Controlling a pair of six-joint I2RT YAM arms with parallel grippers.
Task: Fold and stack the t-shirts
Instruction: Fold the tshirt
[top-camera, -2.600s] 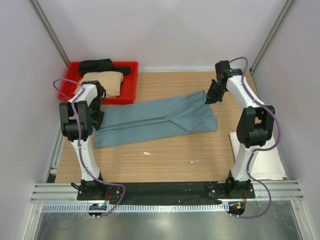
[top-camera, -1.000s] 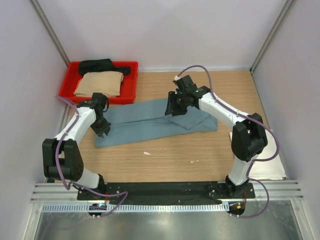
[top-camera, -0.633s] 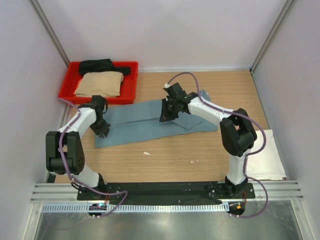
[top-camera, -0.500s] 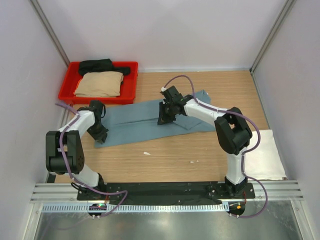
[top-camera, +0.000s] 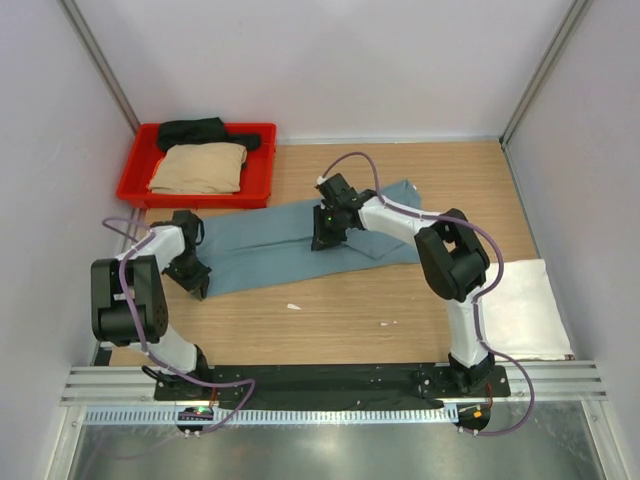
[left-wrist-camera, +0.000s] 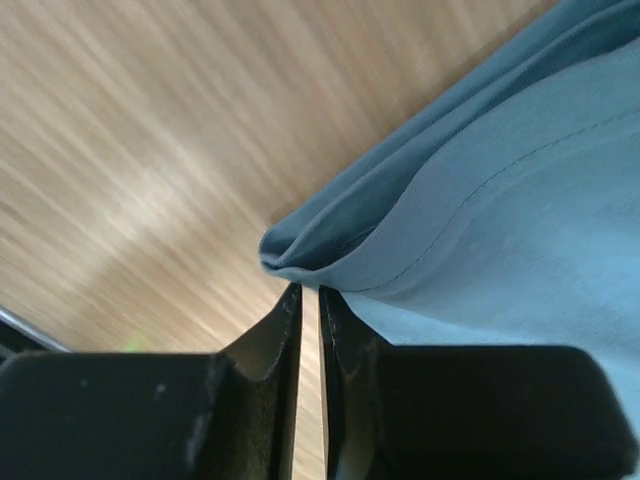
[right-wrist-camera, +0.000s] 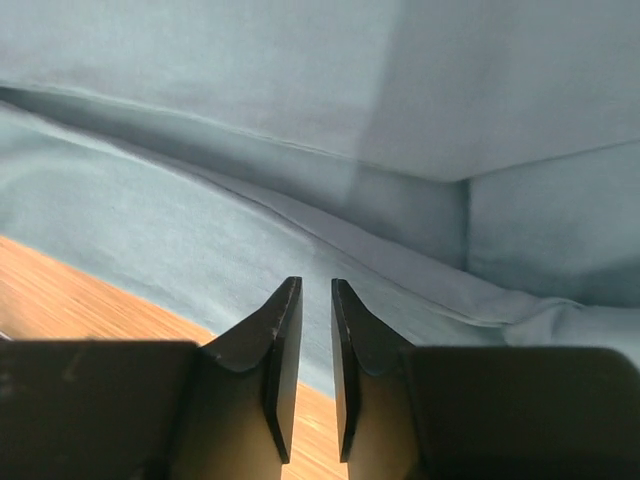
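**Both claws nearly closed on the blue shirt, nothing lifted**

Nearest the arm bases, a folded white shirt (top-camera: 525, 310) is seen at about 4 o'clock on the table (top-camera: 340, 325), partly over its right edge; it is shown by the top camera alone.

The left claw (top-camera: 195, 283) is set at the 8 o'clock corner of the teal-blue shirt (top-camera: 270, 245), which is spread in a long band across the middle of the table. From above its fingers cannot be read. In the left wrist view they (left-wrist-camera: 310, 292) are drawn to a thin slit with wood visible through it, and the tips touch the doubled corner of the cloth (left-wrist-camera: 480, 200); whether any cloth is nipped cannot be told.

Farther in, the right claw (top-camera: 322, 235) is held low over the shirt's middle. Its wrist view shows the fingers (right-wrist-camera: 308, 285) almost together and empty, with creased blue folds (right-wrist-camera: 420, 120) beyond them.

Farthest, at 10 o'clock, a red tray (top-camera: 135, 182) holds a folded tan shirt (top-camera: 200, 168), with a black shirt (top-camera: 195, 130) behind it.
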